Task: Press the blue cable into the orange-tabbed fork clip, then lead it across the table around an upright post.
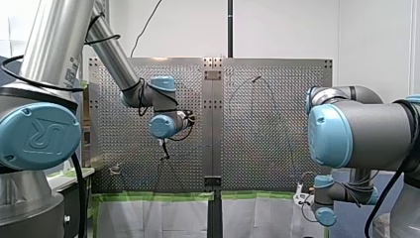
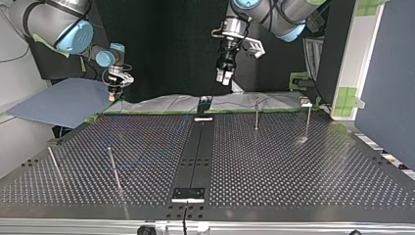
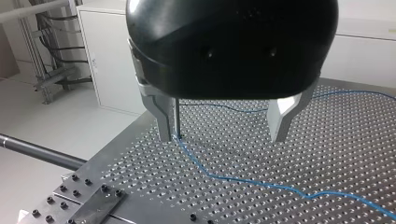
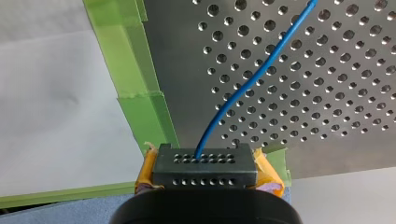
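The thin blue cable [image 3: 208,175] lies slack on the table [image 3: 327,140], touching an upright post [image 3: 177,116] at its foot.

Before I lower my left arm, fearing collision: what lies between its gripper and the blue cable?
Left wrist view: nothing; the upright post stands well beyond my open left gripper; the blue cable passes the post's base.
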Controlling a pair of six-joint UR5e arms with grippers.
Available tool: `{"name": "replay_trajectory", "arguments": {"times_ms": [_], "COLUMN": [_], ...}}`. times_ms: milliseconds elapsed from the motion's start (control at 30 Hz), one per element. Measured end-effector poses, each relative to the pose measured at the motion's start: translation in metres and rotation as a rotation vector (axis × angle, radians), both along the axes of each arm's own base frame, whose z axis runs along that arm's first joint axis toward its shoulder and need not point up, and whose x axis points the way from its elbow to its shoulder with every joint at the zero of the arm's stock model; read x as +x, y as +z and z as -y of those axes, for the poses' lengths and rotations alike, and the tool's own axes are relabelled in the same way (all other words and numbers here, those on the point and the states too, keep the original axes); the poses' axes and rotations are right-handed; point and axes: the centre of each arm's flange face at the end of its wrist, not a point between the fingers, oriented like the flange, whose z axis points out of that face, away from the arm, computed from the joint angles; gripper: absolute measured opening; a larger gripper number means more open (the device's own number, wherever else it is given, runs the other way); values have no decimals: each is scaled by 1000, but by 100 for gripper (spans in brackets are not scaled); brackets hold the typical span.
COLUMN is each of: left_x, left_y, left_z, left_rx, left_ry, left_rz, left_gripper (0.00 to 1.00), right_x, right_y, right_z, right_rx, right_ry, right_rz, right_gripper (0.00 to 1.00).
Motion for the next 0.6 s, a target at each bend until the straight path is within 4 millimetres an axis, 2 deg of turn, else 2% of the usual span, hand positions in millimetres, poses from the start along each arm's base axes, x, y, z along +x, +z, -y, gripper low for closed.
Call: {"name": "replay_trajectory", "arguments": {"times_ms": [233, 600], "left_x": [-13, -35], "left_y": [-13, -32], "left_z": [-11, -27], "left_rx": [-12, -37], "left_ry": [0, -7], "left_rz": [-3, -10], "left_gripper": [100, 100], "right_x": [-1, -1], "right_y": [5, 35], "right_z": [3, 14], "right_rx": [-6, -37], "right_ry": [16, 30], "right_rz": [9, 26], "right_gripper": [0, 0]}}
